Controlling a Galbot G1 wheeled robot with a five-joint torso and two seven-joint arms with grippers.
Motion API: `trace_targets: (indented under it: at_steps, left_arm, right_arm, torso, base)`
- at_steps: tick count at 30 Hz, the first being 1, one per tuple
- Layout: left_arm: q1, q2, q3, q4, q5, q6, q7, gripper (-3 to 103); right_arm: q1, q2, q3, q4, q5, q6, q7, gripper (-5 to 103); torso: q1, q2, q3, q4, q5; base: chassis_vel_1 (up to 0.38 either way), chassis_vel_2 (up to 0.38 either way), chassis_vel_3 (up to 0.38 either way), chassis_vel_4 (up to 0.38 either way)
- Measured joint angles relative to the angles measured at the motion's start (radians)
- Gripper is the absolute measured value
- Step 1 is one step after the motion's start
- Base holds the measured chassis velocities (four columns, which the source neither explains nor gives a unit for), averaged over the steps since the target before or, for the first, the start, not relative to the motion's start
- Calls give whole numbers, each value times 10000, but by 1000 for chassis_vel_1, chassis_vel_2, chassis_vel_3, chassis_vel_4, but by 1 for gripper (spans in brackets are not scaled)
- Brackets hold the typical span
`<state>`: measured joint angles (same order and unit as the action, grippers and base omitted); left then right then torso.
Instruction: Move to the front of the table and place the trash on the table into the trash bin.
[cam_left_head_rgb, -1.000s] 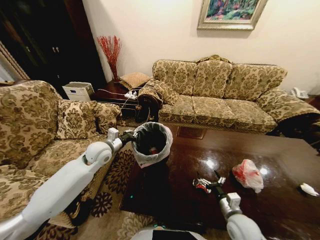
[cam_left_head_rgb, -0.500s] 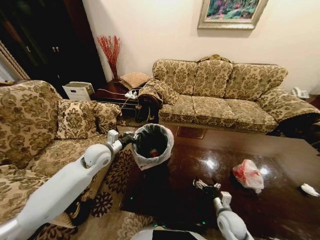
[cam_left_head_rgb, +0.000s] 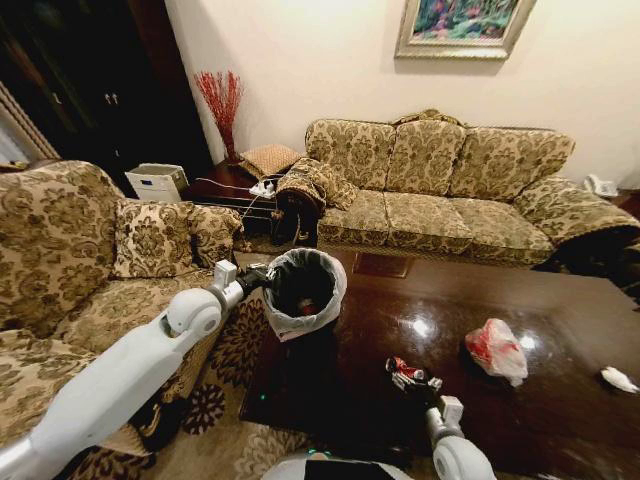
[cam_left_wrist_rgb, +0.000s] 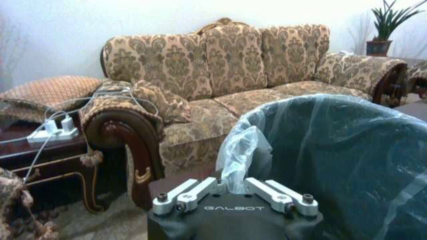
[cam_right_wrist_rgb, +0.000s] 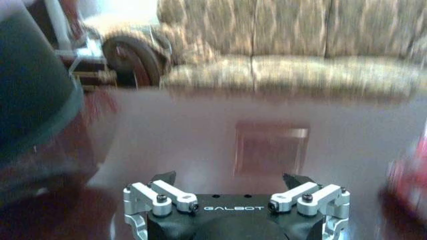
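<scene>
The trash bin (cam_left_head_rgb: 305, 290), dark with a pale plastic liner, is at the near left corner of the dark glossy table (cam_left_head_rgb: 560, 300). My left gripper (cam_left_head_rgb: 258, 275) is shut on the liner's rim; in the left wrist view the plastic is pinched by that gripper (cam_left_wrist_rgb: 232, 182) beside the bin (cam_left_wrist_rgb: 333, 165). Something red shows inside the bin. A small red-white can (cam_left_head_rgb: 403, 368) lies on the table just ahead of my right gripper (cam_left_head_rgb: 425, 384). The right wrist view shows that gripper (cam_right_wrist_rgb: 230, 177) open with nothing between its fingers. A pink-white bag bundle (cam_left_head_rgb: 495, 348) and a white paper wad (cam_left_head_rgb: 617, 379) lie further right.
A patterned three-seat sofa (cam_left_head_rgb: 440, 190) stands behind the table and an armchair (cam_left_head_rgb: 60, 260) is on the left. A side table (cam_left_head_rgb: 235, 190) with cables and a white box fills the corner. Patterned carpet (cam_left_head_rgb: 235, 350) runs between armchair and table.
My right gripper has moved only a little and is just behind the can, which stays on the table. The left arm and the bin have barely moved.
</scene>
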<state>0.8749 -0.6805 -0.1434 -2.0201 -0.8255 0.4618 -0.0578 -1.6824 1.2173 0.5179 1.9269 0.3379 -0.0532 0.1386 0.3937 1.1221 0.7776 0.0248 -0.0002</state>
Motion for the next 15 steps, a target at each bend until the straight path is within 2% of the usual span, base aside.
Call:
trace_targets:
  at_steps: [3,6,15]
  left_arm:
    - [61,49,-113,-2,-15,-77,-24,3]
    - [86,64,-152,-12,-24,-102,-28,3]
    - [93,62,-166,-50,-29,-112,-31,3]
  right_arm:
    - [-394,-5,523,968,-842,0,-93,100]
    - [-500,5,835,1388,-1283,47,-109,100]
    - [-863,97,1153,2193,-1633,-349,-201,100]
  torso:
    - [-1,1,-1,1,0]
    - [-1,0,0,0,2]
    - [-1,1,0,0,2]
  base:
    - [0,0,0,0]
    - [0,0,0,0]
    - [0,0,0,0]
